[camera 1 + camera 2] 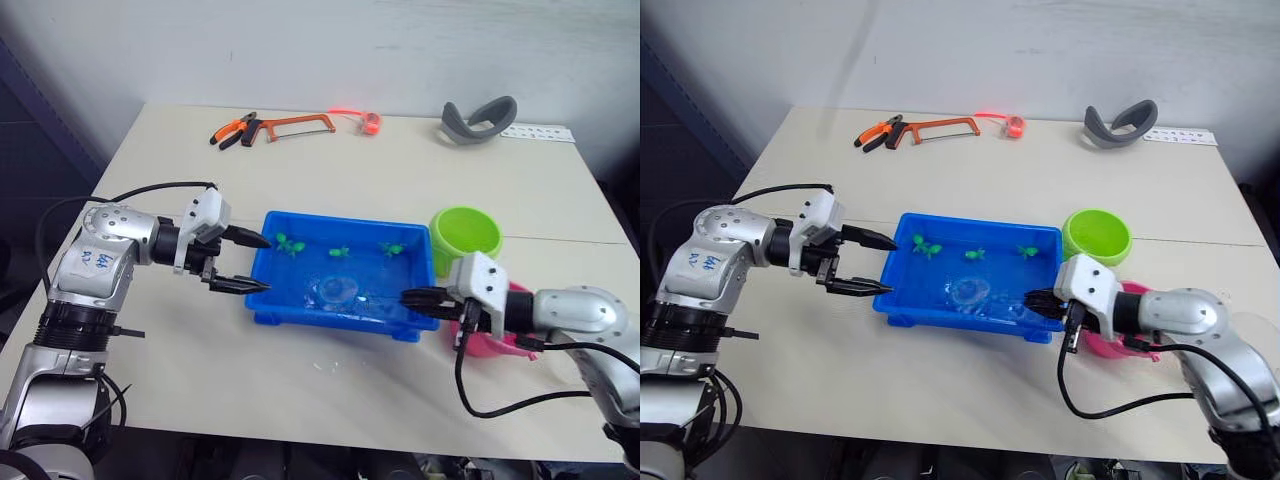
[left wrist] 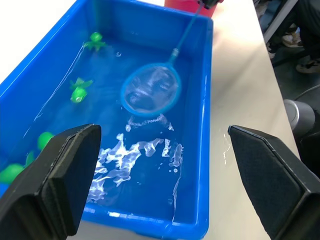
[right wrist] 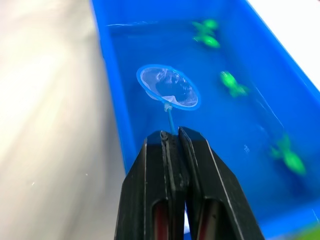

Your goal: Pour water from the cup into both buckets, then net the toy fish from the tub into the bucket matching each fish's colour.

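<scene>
The blue tub point(image 1: 300, 305) sits near the middle of the pale table point(image 1: 330, 190) and serves as the landmark here. It holds water, and the net point(image 2: 150, 90) lies in it with its light-blue hoop toward the tub's near wall, empty of fish as far as the mesh lets one judge. The net's thin handle runs toward the tub's right end, where the right gripper point(image 3: 172, 142) has its two black fingers pressed together on it. Green toy fish point(image 1: 290, 243) float along the tub's far wall, spread from the left end to the right; their exact number is hard to make out. At the tub's left end the left gripper point(image 1: 250, 263) hangs with its fingers spread wide and nothing between them, the tips just at the rim. Off the tub's far right corner stands the lime green bucket point(image 1: 466, 235), and the hot pink bucket point(image 1: 495, 340) is beside the tub's right end, partly hidden behind the right arm. Well beyond the tub, near the table's far edge, lie orange-handled pliers point(image 1: 232, 131), an orange hacksaw point(image 1: 295, 125) and a grey curved band point(image 1: 478, 121).
</scene>
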`<state>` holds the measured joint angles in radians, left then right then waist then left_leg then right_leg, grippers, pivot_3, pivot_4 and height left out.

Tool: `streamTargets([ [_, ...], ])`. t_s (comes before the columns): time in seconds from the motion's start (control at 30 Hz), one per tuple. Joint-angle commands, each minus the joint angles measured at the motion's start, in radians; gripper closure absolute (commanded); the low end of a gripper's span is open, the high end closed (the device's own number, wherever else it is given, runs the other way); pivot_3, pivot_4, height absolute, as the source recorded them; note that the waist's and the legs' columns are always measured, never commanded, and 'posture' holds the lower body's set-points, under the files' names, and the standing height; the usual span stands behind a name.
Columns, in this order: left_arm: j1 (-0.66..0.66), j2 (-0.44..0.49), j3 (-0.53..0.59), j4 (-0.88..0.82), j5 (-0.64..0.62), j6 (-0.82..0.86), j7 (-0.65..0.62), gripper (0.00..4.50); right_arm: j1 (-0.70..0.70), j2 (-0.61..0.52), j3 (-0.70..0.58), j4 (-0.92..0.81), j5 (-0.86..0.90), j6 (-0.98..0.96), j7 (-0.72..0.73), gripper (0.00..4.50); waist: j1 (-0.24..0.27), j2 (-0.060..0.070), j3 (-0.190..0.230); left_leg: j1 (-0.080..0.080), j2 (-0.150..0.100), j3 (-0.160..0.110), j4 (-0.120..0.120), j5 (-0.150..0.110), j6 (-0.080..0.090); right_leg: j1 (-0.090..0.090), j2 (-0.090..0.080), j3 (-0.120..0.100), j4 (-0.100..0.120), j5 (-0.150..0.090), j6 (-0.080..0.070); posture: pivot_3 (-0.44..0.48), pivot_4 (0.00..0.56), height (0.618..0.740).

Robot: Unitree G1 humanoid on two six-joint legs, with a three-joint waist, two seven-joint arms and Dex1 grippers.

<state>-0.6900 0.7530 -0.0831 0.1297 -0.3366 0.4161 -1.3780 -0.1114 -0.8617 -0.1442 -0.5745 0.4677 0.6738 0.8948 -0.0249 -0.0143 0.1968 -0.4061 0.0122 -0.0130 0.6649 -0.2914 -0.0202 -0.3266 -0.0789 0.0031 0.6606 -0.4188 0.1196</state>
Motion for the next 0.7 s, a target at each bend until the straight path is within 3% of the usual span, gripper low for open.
streamTargets([
  [0.03,-0.02,-0.014,0.014,-0.033,-0.035,0.008,0.0,0.06,0.015,0.012,-0.095,-0.068,0.091,0.155,-0.09,4.5,-0.002,0.0,0.0,0.0,0.0,0.0,0.0,0.0,0.0,0.0,0.0,0.0,0.0,0.0,0.0,0.0,0.15,0.74],
  [0.4,-0.05,-0.087,0.013,-0.043,-0.053,0.021,0.043,0.06,-0.035,0.098,-0.14,-0.054,0.18,0.448,-0.334,4.5,-0.003,0.0,0.0,0.0,0.0,0.0,-0.001,0.0,0.0,0.0,0.001,0.002,0.0,0.0,0.0,0.0,0.15,0.74],
  [0.7,-0.038,-0.088,0.016,-0.057,-0.061,0.026,0.048,0.06,-0.088,0.188,-0.156,-0.016,0.134,0.493,-0.5,4.5,-0.001,0.0,0.0,0.0,-0.001,0.0,-0.001,0.0,0.0,0.0,0.001,0.003,0.0,0.0,0.0,0.0,0.15,0.74],
])
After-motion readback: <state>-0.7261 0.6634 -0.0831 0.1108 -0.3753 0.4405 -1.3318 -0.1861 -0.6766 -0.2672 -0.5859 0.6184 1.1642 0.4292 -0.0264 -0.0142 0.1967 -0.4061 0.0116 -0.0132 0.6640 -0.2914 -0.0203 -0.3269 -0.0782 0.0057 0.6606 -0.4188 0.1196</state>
